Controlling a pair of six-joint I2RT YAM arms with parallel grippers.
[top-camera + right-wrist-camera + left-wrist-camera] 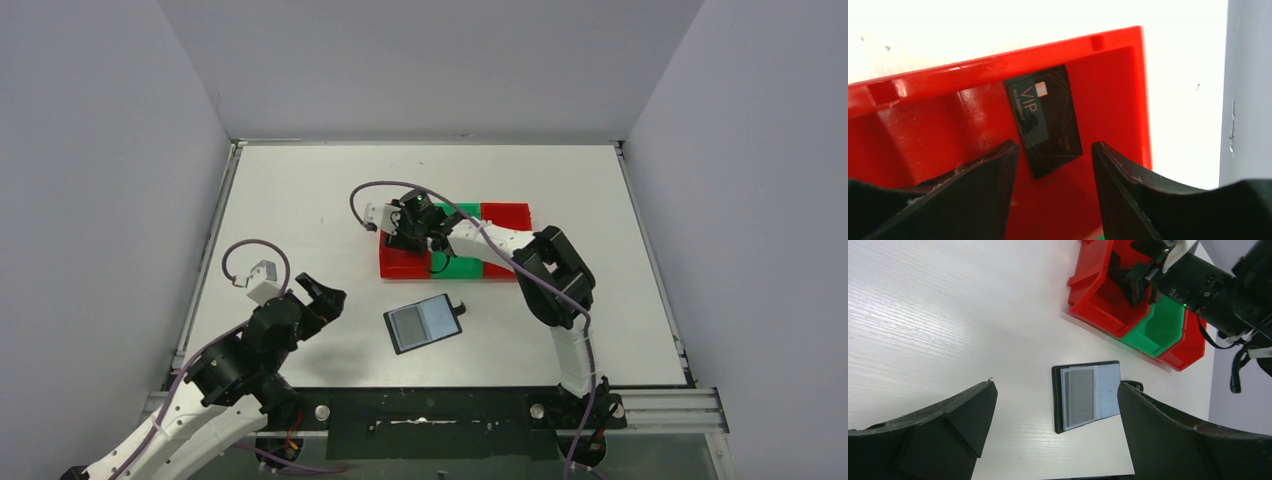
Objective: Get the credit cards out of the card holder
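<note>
The light is bright and even and falls from above. In the top view the arms cast only faint, soft shadows on the white table point(300, 200). In the right wrist view the tabletop beyond the red bin point(948, 90) is blown out to pure white, yet the card point(1045, 125) is sharp enough to read. The fingers point(948, 425) of the left gripper point(1056, 385) look slightly soft near the lens.

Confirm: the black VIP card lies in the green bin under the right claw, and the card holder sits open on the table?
No. The right wrist view shows the black VIP card in the red bin, not a green one. The rest holds: it lies under the right claw, and the card holder sits open on the table.
</note>
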